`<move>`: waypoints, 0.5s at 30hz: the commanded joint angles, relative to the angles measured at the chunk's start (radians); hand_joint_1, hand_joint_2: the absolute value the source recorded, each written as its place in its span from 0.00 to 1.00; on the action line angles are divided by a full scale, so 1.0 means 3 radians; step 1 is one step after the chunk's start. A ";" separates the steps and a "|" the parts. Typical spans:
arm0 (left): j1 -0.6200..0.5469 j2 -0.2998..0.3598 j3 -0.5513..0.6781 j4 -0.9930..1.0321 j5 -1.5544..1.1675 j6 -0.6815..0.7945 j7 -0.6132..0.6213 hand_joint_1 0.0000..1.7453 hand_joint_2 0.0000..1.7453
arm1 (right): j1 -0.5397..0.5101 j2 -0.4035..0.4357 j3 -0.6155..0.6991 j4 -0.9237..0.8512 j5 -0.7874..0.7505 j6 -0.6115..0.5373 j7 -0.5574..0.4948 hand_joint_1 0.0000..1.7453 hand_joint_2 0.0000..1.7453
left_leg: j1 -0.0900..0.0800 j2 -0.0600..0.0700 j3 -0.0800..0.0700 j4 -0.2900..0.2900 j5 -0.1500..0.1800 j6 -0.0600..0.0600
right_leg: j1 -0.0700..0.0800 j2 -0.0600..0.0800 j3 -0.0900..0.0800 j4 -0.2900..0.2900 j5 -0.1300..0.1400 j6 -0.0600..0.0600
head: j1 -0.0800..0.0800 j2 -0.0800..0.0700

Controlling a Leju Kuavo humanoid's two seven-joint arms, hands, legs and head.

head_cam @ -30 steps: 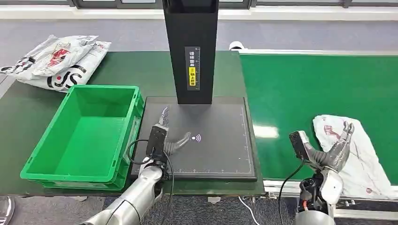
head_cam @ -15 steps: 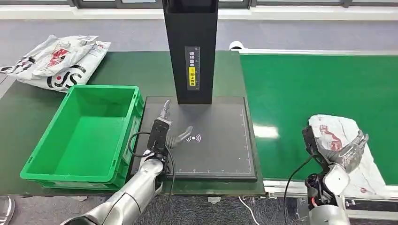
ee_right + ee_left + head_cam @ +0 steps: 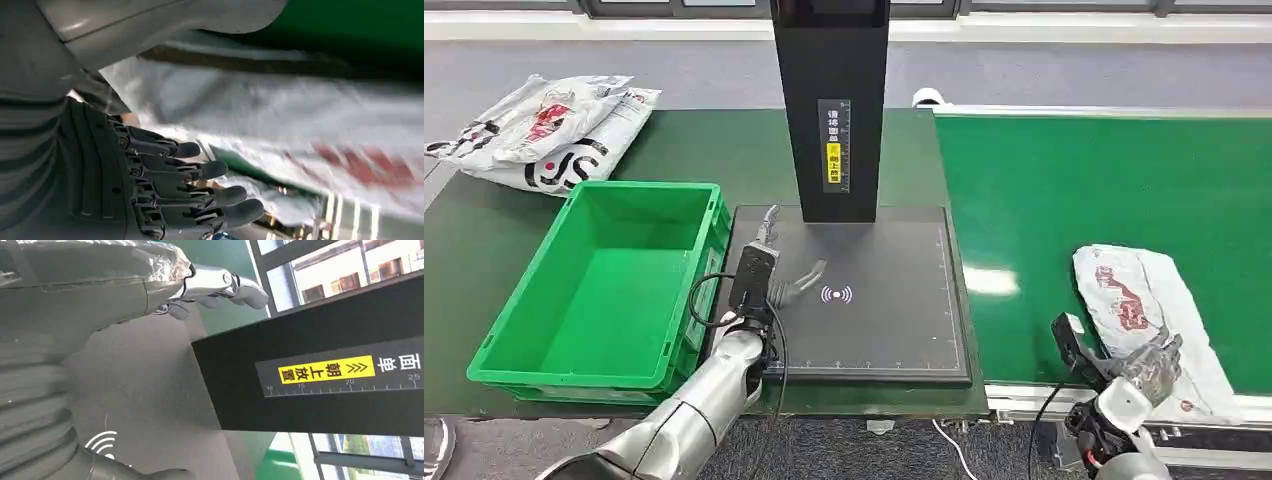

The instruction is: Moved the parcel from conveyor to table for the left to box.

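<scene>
My right hand [image 3: 1152,365] is at the near edge of the green conveyor [image 3: 1104,190], at the near end of the parcel [image 3: 1136,300]. The parcel is a white plastic mailer with red print, lying flat on the belt to the right of the black scanner column [image 3: 830,105]. In the head view my right fingers [image 3: 1166,350] overlap the near end of the bag. In the right wrist view the dark fingers [image 3: 200,170] are stretched out side by side with the blurred white bag just beyond their tips and my thumb above it. I cannot tell whether they are pinching the plastic or only lying against it.

My left hand [image 3: 776,272] hovers over the dark scanner pad [image 3: 894,300] at the foot of the column. Its fingers are spread apart and hold nothing. A white wireless symbol [image 3: 836,295] is printed on the pad just right of that hand.

The column carries a yellow label [image 3: 326,371] with black Chinese characters, which the left wrist view shows as 朝上放置. A ruler scale beside it shows 10, 15, 20 and 25. More white characters sit beside the label; I cannot read them surely.

Left of the column, on the dark green surface [image 3: 724,150], stands an open green crate [image 3: 604,290]. Beyond the crate lie more white mailers [image 3: 544,130] with red and black print too broken up to read.
</scene>
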State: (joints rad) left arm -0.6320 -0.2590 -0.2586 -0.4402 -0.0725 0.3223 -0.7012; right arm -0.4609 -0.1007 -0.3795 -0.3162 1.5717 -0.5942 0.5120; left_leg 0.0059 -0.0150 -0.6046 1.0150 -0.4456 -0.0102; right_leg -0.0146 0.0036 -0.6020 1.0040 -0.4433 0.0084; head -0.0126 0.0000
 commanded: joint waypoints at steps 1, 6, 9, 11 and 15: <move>-0.0127 -0.0014 0.0208 0.0217 -0.0072 -0.0123 0.0010 0.00 1.00 | 0.0099 -0.0094 0.0414 0.0243 -0.0043 0.0901 0.0330 0.00 1.00 | 0.0001 0.0002 0.0005 -0.0002 -0.0001 0.0000 | 0.0002 -0.0001 0.0006 -0.0004 -0.0001 -0.0002 | 0.0000 0.0000; -0.0151 -0.0033 0.0199 0.0230 -0.0089 -0.0141 0.0011 0.00 1.00 | 0.0139 -0.0099 0.0407 0.0281 -0.0018 0.1141 0.0392 0.00 1.00 | 0.0006 0.0005 0.0022 -0.0002 -0.0002 0.0001 | 0.0007 -0.0002 0.0024 -0.0012 0.0001 -0.0001 | -0.0001 0.0000; -0.0161 -0.0035 0.0202 0.0249 -0.0091 -0.0155 0.0010 0.00 1.00 | 0.0125 -0.0102 0.0396 0.0290 -0.0014 0.1290 0.0409 0.00 1.00 | 0.0007 -0.0001 0.0029 -0.0004 0.0001 0.0006 | 0.0009 -0.0010 0.0038 -0.0019 -0.0001 0.0003 | 0.0000 0.0000; -0.0152 -0.0037 0.0222 0.0246 -0.0090 -0.0131 0.0010 0.00 1.00 | 0.0152 -0.0078 0.0420 0.0245 -0.0003 0.1309 0.0388 0.00 1.00 | 0.0007 -0.0005 0.0039 0.0000 -0.0005 0.0009 | 0.0008 -0.0012 0.0047 -0.0017 -0.0007 0.0005 | 0.0000 -0.0001; -0.0153 -0.0029 0.0224 0.0246 -0.0090 -0.0139 0.0010 0.00 1.00 | 0.0146 -0.0065 0.0426 0.0245 -0.0003 0.1310 0.0395 0.00 1.00 | 0.0007 -0.0004 0.0052 0.0000 -0.0006 0.0010 | 0.0008 -0.0010 0.0063 -0.0021 -0.0006 0.0008 | 0.0000 0.0000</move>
State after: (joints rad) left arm -0.6355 -0.2651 -0.2560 -0.4246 -0.0980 0.2853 -0.7012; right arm -0.4660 -0.1205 -0.2796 -0.3105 1.5698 -0.2323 0.6275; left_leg 0.0071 -0.0146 -0.5882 1.0152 -0.4477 -0.0073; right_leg -0.0131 0.0030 -0.5837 0.9989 -0.4451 0.0112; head -0.0126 0.0000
